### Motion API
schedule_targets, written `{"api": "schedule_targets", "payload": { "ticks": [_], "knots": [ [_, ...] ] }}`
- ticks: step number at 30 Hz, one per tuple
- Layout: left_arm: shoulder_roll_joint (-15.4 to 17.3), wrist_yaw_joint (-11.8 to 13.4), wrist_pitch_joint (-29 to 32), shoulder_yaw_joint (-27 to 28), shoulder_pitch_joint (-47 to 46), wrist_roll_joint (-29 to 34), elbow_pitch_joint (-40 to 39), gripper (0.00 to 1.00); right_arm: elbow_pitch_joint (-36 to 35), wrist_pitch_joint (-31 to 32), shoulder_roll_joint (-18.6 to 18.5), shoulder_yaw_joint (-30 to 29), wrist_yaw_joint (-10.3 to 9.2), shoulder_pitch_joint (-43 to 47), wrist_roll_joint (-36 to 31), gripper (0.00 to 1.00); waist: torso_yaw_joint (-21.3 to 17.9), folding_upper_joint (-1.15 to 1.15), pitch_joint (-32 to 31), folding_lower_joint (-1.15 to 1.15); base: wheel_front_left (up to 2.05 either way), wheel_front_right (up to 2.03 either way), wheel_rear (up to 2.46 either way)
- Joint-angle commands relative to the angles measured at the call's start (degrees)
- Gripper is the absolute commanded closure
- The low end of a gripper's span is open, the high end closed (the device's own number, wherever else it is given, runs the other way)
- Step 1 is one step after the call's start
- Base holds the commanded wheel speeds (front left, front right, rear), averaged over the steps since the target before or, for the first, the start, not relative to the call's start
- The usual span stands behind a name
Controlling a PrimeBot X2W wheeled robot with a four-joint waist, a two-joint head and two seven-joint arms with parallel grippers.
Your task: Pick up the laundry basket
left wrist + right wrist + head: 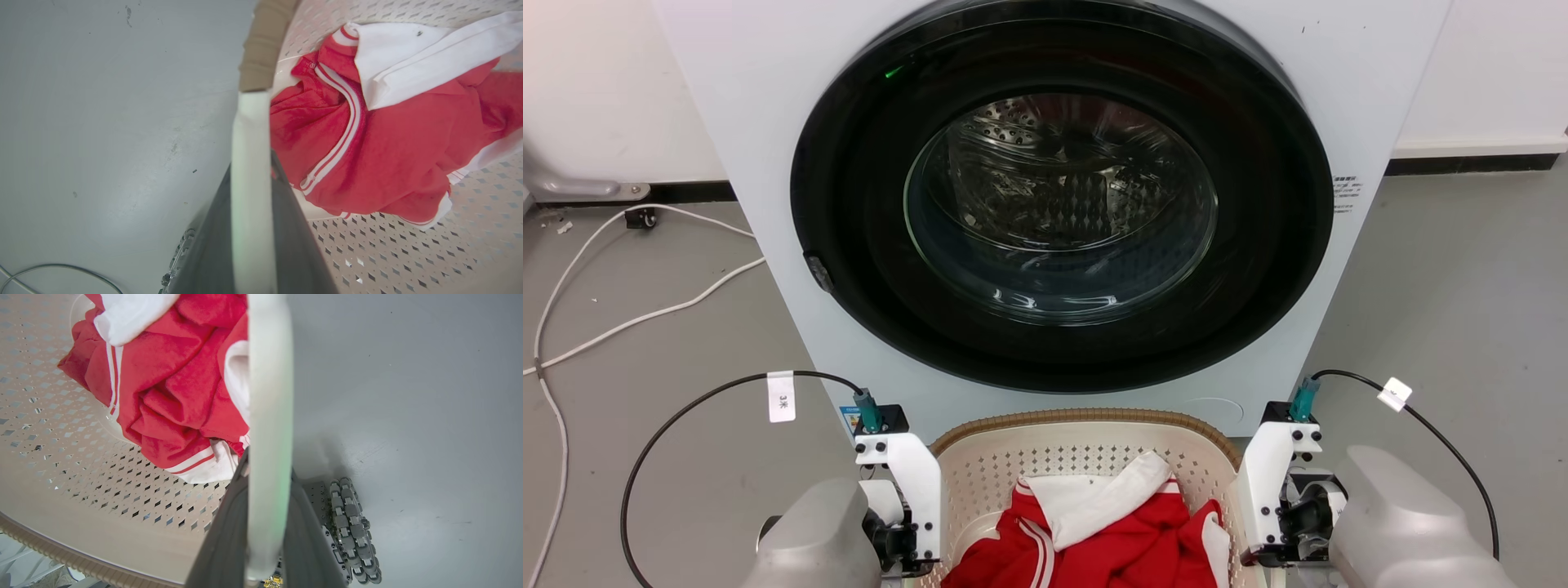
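The cream perforated laundry basket [1086,420] with its brown woven-look rim sits at the bottom centre of the head view, just in front of the washer. A red and white garment [1111,531] lies inside it. My left gripper [903,531] is at the basket's left side. In the left wrist view its dark fingers [298,245] are closed around the white loop handle [251,134]. My right gripper [1278,523] is at the basket's right side, where its fingers [304,531] clamp the other white handle [269,396]. The fingertips are hidden in the head view.
The white washer fills the upper head view, its round dark door [1062,196] shut, close behind the basket. White cables [645,310] trail on the grey floor at the left. A segmented wheel of my base [353,531] is beside the basket.
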Motion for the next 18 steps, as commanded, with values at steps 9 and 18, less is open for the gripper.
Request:
{"api": "schedule_targets", "payload": {
  "ticks": [9,18],
  "knots": [
    [-1.8,-0.6,-0.2,-0.5,0.3,-1.0,-0.7,1.0,-0.8,0.0,1.7,0.1,0.69,-0.2,1.0,1.0,0.0,0.0,0.3,0.0,0.0,0.0,0.0],
    [-1.8,-0.6,-0.2,-0.7,0.4,-1.4,-0.7,1.0,-0.8,0.1,1.7,-0.1,0.69,-0.1,0.7,1.0,0.0,0.0,0.4,0.0,0.0,0.0,0.0]
  ]
}}
